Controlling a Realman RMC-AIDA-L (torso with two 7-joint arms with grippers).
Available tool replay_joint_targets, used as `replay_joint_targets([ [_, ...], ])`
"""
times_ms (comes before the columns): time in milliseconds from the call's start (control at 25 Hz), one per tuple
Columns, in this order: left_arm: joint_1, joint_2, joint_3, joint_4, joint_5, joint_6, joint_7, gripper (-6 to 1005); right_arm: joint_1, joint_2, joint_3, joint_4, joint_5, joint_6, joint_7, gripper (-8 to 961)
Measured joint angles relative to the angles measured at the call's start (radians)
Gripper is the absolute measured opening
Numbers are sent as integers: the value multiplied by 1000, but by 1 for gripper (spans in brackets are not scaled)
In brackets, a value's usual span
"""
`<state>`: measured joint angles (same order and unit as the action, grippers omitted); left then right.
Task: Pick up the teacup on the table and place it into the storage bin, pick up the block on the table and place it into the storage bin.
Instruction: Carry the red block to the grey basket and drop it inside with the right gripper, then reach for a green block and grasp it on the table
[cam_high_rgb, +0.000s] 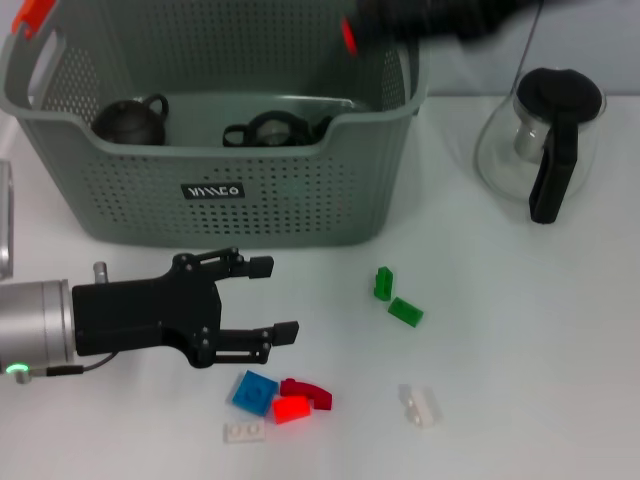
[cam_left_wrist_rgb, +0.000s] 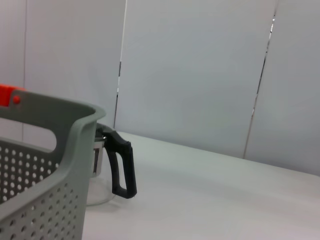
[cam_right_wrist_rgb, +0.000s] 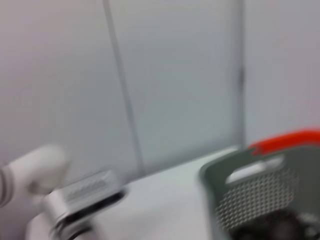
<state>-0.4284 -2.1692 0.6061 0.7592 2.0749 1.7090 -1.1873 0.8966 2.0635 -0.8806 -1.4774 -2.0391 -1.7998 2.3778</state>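
Glass jug (cam_high_rgb: 540, 140) beside storage bin (cam_high_rgb: 230, 190), open left tool (cam_high_rgb: 275, 298) above scattered blocks (cam_high_rgb: 270, 395)

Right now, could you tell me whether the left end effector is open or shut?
Open: the left end effector hovers above the table with its fingers spread apart and nothing between them.

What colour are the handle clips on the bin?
Orange-red. The clip on the bin shows best in the right wrist view.

Black label (cam_high_rgb: 212, 190) on storage bin (cam_high_rgb: 130, 205) front wall: white lettering, possibly "MINISO", not clearly legible.
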Motion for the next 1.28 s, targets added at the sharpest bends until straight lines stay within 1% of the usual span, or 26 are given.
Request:
replay_joint_targets([
  [80,-1,0,0,0,0,0,0,848,57,-21,-10,90,-19,81,-19,258],
  [120,-2,0,0,0,0,0,0,848,93,-36,-20,158,-27,126,-39,261],
  [200,-5,0,0,0,0,-1,0,848,148,-57,-34,286,-48,201,-86,268],
  [280,-6,1,1,0,0,-2,0,848,201,-72,-40,428,-81,285,-143,275],
  [360,-7,2,1,0,0,-2,1,848,237,-77,-45,532,-113,368,-196,281],
  [400,-6,2,0,0,0,-2,4,848,249,-76,-51,573,-129,410,-223,285],
  [520,-3,2,0,0,0,-3,9,848,261,-64,-82,632,-160,506,-274,295],
  [600,-2,2,0,0,0,-4,10,848,254,-53,-116,638,-168,538,-290,302],
  [720,-1,2,0,0,0,-4,11,848,241,-43,-150,631,-170,547,-303,312],
  [880,-1,2,0,0,1,-4,11,848,228,-44,-163,611,-170,538,-303,325],
  [960,-1,2,0,0,1,-4,11,848,209,-44,-159,571,-166,511,-301,332],
  [1040,-1,2,0,0,1,-3,11,848,178,-42,-150,501,-140,459,-302,417],
  [1160,0,1,0,0,1,-1,11,848,102,-38,-141,343,-46,344,-305,545],
  [1280,2,0,0,0,1,0,11,848,4,-44,-140,205,87,167,-313,681],
])
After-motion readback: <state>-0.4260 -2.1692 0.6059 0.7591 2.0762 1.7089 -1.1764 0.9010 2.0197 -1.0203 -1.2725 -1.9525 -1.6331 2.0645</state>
